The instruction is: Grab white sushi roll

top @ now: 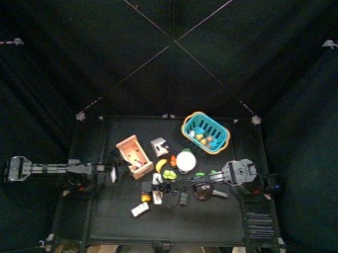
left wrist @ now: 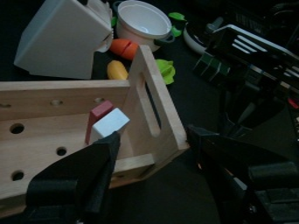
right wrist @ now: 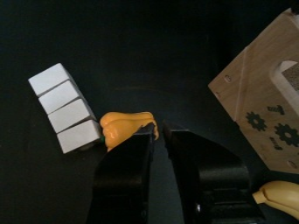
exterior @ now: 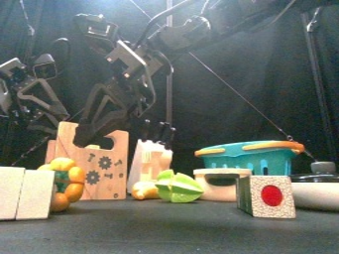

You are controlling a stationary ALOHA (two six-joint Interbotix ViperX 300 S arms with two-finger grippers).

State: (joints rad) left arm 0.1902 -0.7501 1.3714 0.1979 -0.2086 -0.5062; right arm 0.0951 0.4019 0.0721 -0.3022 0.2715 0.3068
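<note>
white sushi roll (exterior: 268, 195): a small blocky piece, dark green on its sides, with a round red centre facing the front view. it lies on its side on the black table (exterior: 159, 230), near the front edge on the right. behind it are a cream bowl (exterior: 220, 183) and a teal basket (exterior: 252, 156). nothing touches it, and both arms are well apart from it.

left gripper (left wrist: 152, 140): jaws spread wide and holding nothing. it hangs tilted over the wooden box (left wrist: 70, 105), whose near wall sits between the two jaws. a small white-and-red block (left wrist: 107, 120) lies inside the box, just ahead of one jaw. past the box are a white carton (left wrist: 65, 39), a white bowl (left wrist: 145, 17) and a yellow piece (left wrist: 117, 68).

right gripper (right wrist: 153, 131): jaws drawn together with only a thin slit between them, pointing down at the table. an orange-yellow piece (right wrist: 126, 129) lies on the table, well below the tips. a white segmented block (right wrist: 65, 107) lies just beside that piece, and the wooden box is off to the other side.

front view: both arms hang behind the toys toward the left, and a green piece (exterior: 179, 187) lies mid-table.
</note>
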